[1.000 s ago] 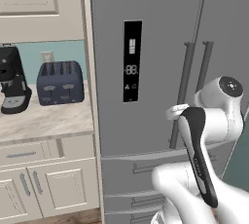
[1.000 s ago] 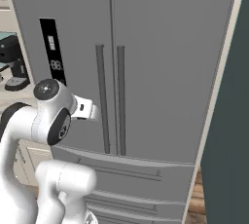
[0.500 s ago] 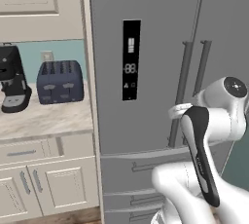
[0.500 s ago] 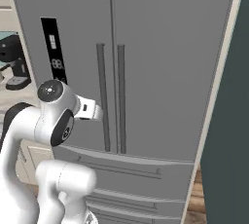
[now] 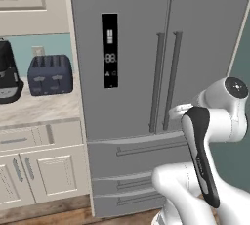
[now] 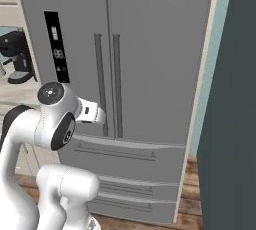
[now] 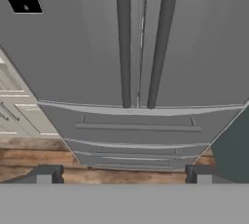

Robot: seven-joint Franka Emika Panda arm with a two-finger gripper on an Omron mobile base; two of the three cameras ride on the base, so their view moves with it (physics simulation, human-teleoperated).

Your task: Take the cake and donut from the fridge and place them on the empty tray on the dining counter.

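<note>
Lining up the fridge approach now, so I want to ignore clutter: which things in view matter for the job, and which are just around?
Matters for the job:
fridge, both doors shut
its two bar handles
gripper, fingers spread, nothing held

Just around:
toaster
coffee machine
wall counter
cream cabinets

White rounded arm [image 5: 215, 121], dark joint band, grey round caps

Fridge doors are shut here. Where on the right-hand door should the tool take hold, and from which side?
Probably the right door's bar handle on the fridge, mid-length, approached head-on. It is a long vertical bar standing off the door, so the open tool should straddle it sideways. The left handle sits close beside it.
</note>
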